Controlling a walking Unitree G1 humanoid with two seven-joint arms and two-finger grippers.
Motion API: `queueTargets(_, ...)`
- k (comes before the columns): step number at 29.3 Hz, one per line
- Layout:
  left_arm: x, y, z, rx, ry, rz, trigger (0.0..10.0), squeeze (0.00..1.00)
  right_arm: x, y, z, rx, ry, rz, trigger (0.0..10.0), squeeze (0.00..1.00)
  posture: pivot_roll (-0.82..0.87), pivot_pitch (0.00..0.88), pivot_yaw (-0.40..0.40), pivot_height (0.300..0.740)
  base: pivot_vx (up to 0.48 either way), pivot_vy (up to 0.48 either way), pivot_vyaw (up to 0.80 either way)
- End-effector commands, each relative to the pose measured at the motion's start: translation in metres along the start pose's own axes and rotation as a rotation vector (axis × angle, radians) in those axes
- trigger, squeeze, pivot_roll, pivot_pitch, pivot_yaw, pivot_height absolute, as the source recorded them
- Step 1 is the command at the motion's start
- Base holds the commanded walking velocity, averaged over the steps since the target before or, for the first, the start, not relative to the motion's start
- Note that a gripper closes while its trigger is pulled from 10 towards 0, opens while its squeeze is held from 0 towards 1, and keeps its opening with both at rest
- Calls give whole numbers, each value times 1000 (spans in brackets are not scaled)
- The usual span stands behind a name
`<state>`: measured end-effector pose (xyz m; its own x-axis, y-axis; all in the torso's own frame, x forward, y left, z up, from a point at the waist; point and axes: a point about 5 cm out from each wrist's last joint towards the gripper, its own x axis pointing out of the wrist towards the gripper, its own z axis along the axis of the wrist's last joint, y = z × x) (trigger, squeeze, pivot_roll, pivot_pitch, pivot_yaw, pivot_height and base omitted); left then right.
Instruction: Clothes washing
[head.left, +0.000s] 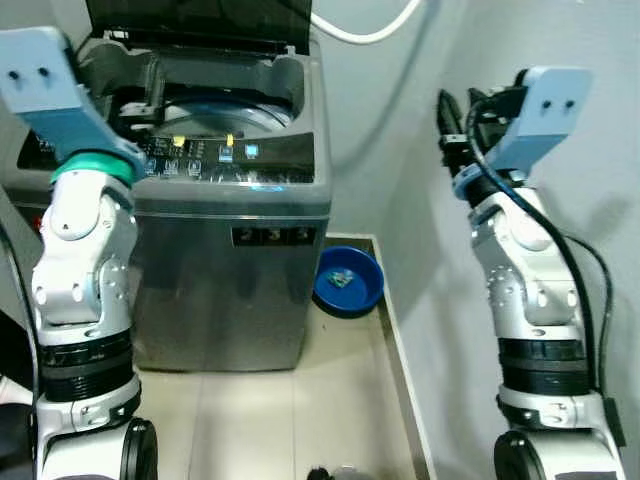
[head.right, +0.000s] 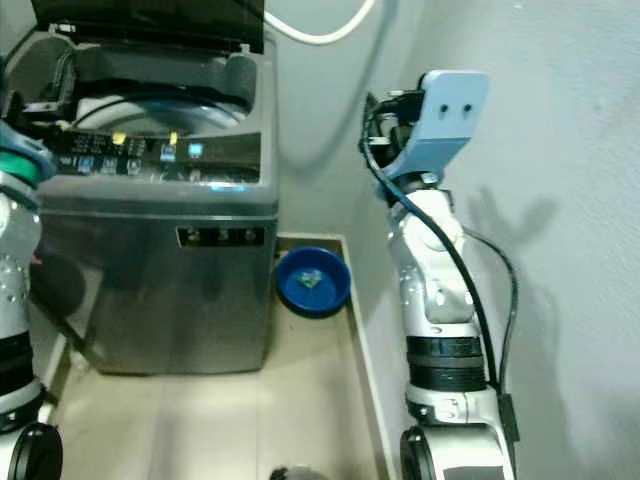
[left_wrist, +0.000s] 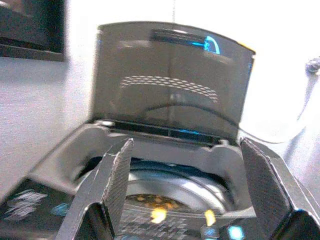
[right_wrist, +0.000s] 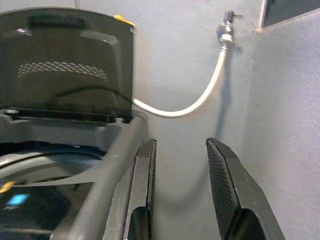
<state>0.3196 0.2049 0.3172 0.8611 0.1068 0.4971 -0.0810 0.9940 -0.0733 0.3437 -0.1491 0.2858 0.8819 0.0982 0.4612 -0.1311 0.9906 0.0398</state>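
Washing machine (head.left: 225, 190) stands at the left of the scene against the far wall, a grey top-loader with its lid (left_wrist: 170, 80) raised upright at the back, so the drum opening (head.left: 215, 105) faces straight up. The left gripper (left_wrist: 182, 192) sits at the machine's near left corner, above the control panel (head.left: 215, 160), its two black fingers spread wide with nothing between them and aimed across the opening toward the lid; the drum lies just ahead of and below it. Right of the machine, a blue basin (head.left: 348, 280) rests on the floor in the gap beside the wall, with something small inside that I cannot identify. A white hose (right_wrist: 185, 107) curves from a wall tap (right_wrist: 226, 30) down behind the lid. The right gripper (right_wrist: 180, 192) is held up at the right, well apart from the opening, fingers moderately parted and empty, pointing at the far wall. By my judgement the left arm is much the nearer for any reach into the drum.
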Motion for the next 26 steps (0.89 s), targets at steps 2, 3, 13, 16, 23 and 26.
queueTargets(2,-1,1,-6,8,26,17,10000,0,-1,5,-3,-42,9,31,10000,0,31,33,-62,740,0,0,800)
queueTargets(3,-2,0,-7,9,30,14,10000,0,-1,5,-3,-48,10,37,10000,0,31,33,-62,740,0,0,800)
queueTargets(13,-6,-13,-19,23,73,-33,10000,0,-3,6,-7,-61,20,55,10000,0,24,31,-61,740,0,0,800)
queueTargets(16,-7,-15,-21,26,83,-39,10000,0,-5,6,-12,-66,32,56,10000,0,22,26,-61,740,0,0,800)
queueTargets(23,-10,-20,-27,33,99,-59,10000,0,-9,3,-26,-75,76,48,10000,0,21,26,-58,740,0,0,800)
queueTargets(26,-11,-24,-30,50,108,-75,10000,0,-12,2,-31,-76,93,44,10000,0,24,26,-55,740,0,0,800)
